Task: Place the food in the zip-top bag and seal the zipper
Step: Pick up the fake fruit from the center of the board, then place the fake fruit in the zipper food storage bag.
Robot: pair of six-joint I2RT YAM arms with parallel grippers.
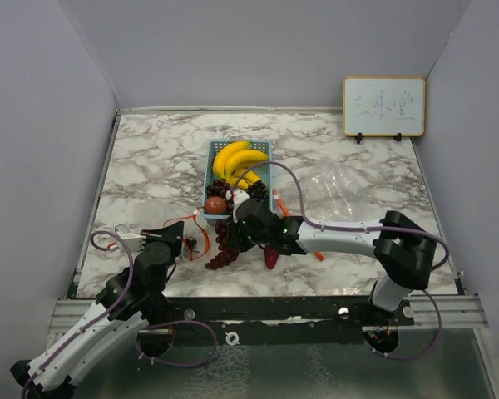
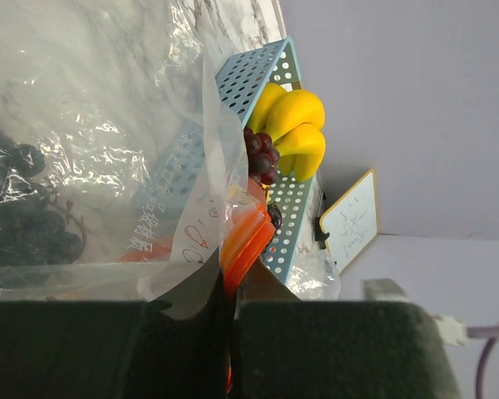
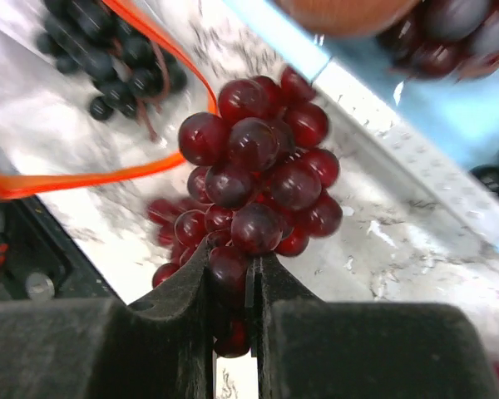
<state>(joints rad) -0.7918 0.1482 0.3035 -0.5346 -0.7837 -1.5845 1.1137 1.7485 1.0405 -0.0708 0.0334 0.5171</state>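
Observation:
My right gripper (image 1: 238, 226) (image 3: 233, 274) is shut on a dark red grape cluster (image 3: 258, 183) (image 1: 223, 249), which hangs just in front of the blue basket (image 1: 266, 150). The basket holds yellow bananas (image 1: 237, 160) (image 2: 295, 129), more grapes (image 1: 258, 189) and a round red fruit (image 1: 215, 204). A magenta vegetable (image 1: 271, 258) lies on the table under the right arm. My left gripper (image 1: 190, 244) (image 2: 229, 287) is shut on the orange zipper edge (image 2: 248, 237) of the clear zip-top bag (image 2: 83, 125). Dark grapes (image 3: 116, 58) (image 2: 17, 199) lie inside the bag.
A small whiteboard (image 1: 383, 106) stands at the back right. Crinkled clear plastic (image 1: 349, 191) spreads over the marble table (image 1: 150, 166) to the right of the basket. Grey walls close in the left, right and back sides.

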